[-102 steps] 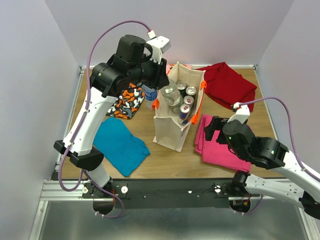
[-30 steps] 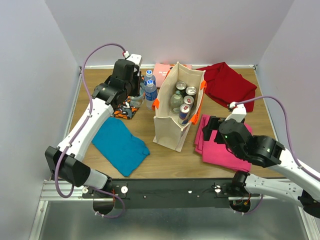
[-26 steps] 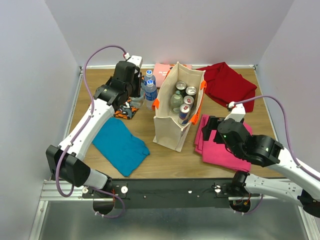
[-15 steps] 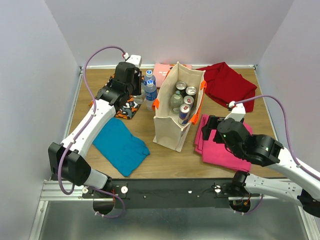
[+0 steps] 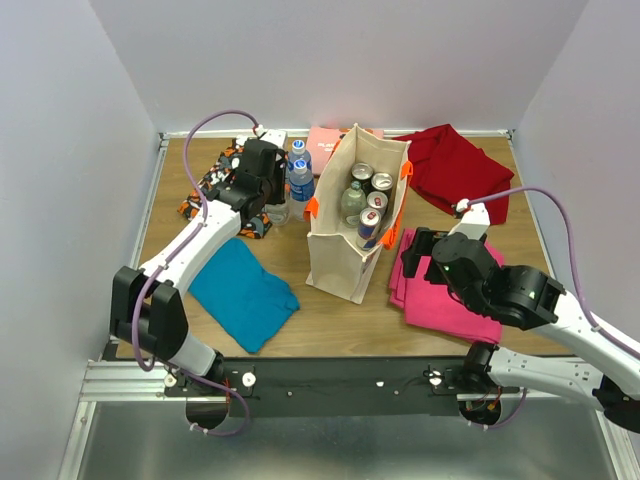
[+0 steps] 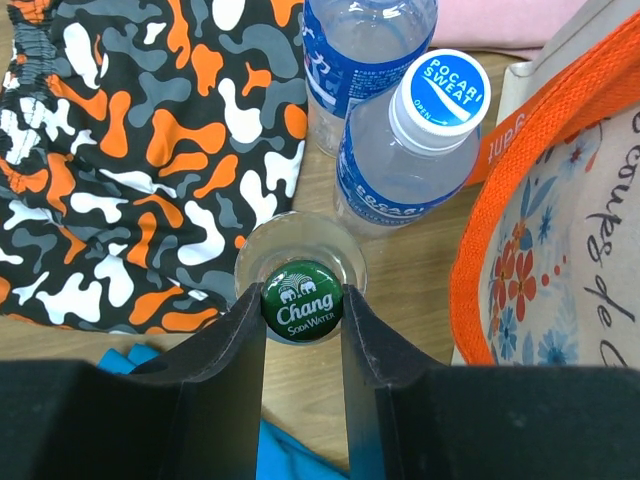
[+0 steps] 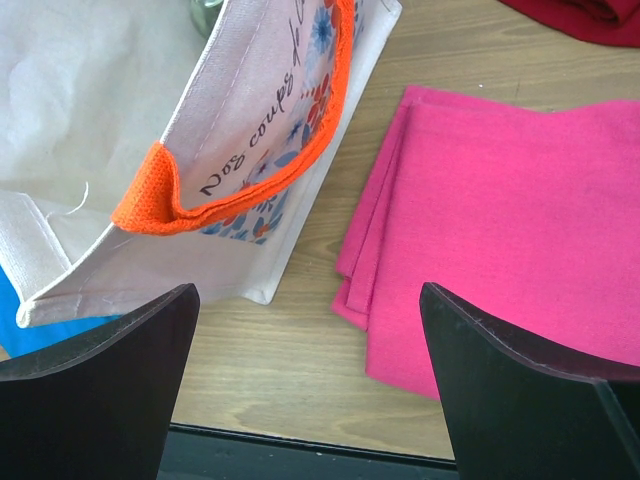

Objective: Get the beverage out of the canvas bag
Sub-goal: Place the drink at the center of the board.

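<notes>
Clamping the Chang soda bottle (image 6: pixel 300 285), my left gripper (image 6: pixel 303 300) has a finger pressed to each side of its green cap. That bottle is being lowered upright toward the table (image 6: pixel 420 270), just beside two Pocari Sweat bottles (image 6: pixel 405 150) and the camouflage cloth (image 6: pixel 130 150), outside the canvas bag (image 5: pixel 345 255). Cans (image 5: pixel 372 200) sit inside the bag. My right gripper (image 7: pixel 308 300) hangs spread wide, holding nothing, over the pink cloth (image 7: pixel 500 220) next to the bag.

The canvas bag (image 5: pixel 340 255) is beige with orange handles (image 7: pixel 160 195) and a blue-and-orange flower print. The glass bottle (image 6: pixel 300 240) has a green cap (image 6: pixel 302 298). The patterned cloth (image 6: pixel 120 150) is blotched orange, black, white and grey; the teal cloth (image 5: pixel 238 288), pink cloth (image 7: pixel 520 230) and red cloth (image 5: pixel 455 170) are plain.
</notes>
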Motion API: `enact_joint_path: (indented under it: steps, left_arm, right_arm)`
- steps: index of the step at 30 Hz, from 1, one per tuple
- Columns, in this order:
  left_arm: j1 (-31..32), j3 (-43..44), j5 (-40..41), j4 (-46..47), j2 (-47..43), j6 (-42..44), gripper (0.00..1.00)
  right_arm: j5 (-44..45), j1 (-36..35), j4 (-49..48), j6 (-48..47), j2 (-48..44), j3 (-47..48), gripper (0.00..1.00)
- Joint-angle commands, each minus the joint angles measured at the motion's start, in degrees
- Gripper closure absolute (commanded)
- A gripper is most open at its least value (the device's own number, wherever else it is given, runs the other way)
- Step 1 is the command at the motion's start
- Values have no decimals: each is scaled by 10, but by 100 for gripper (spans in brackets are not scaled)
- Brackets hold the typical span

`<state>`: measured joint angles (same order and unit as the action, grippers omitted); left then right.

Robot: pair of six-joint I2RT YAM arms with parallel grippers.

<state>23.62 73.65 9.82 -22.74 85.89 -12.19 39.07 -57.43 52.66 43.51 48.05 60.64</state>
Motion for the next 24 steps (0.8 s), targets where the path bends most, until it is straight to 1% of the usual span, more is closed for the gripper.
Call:
enact_joint_path:
  steps: [1,5,24]
  left_arm:
    - [-3,19,-2,96,6,-7,100]
    - [-4,1,-10,117,9,-14,100]
    - [-8,4,-21,121,57,-23,100]
  right_arm:
    - [7,-3,10,10,4,16,0]
    - [8,-2,12,13,3,15,0]
    - [10,-2,17,25,-8,4,0]
